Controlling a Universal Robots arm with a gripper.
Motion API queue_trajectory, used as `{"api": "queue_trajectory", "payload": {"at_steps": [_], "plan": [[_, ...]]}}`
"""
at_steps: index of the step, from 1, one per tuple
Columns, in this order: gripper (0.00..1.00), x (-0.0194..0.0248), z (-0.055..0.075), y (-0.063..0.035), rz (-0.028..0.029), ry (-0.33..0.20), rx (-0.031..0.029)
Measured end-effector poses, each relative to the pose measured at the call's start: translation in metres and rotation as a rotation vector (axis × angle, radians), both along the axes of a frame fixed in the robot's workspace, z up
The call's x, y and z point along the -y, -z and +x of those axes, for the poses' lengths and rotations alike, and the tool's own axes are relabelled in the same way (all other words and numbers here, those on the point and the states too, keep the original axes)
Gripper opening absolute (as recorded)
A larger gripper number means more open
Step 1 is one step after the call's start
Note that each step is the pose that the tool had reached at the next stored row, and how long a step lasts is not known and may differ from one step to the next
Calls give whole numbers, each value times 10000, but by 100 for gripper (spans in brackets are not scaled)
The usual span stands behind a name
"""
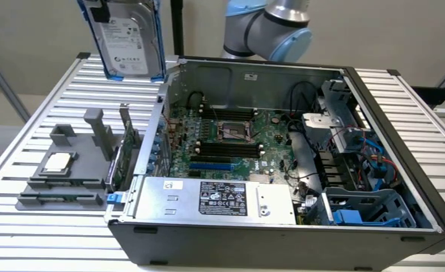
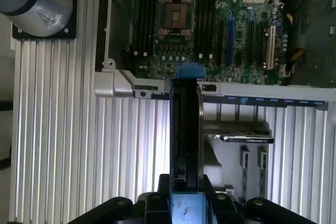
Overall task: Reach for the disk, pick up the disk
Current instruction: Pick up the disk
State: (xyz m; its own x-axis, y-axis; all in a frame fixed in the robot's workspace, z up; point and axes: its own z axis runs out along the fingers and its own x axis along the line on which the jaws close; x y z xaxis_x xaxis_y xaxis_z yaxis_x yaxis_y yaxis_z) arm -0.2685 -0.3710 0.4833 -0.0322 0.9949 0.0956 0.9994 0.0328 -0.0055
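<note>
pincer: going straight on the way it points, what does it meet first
Shut on the flat silver-grey disk in a blue frame, the pincer points down; the disk's lower end would likely meet the ribbed aluminium table, beside the open computer case; depth unclear.

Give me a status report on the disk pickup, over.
Arm's gripper shut on the disk. Disk held upright above the slatted table. Open computer case close beside it, toward the exterior view's right.
</note>
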Motion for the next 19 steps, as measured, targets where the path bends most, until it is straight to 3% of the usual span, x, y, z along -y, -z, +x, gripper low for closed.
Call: {"api": "queue_trajectory", "payload": {"at_steps": [6,9,19], "plan": [[33,21,271,-193,123,0,0],[33,35,410,-265,159,0,1],[33,119,864,-283,197,0,0]]}}
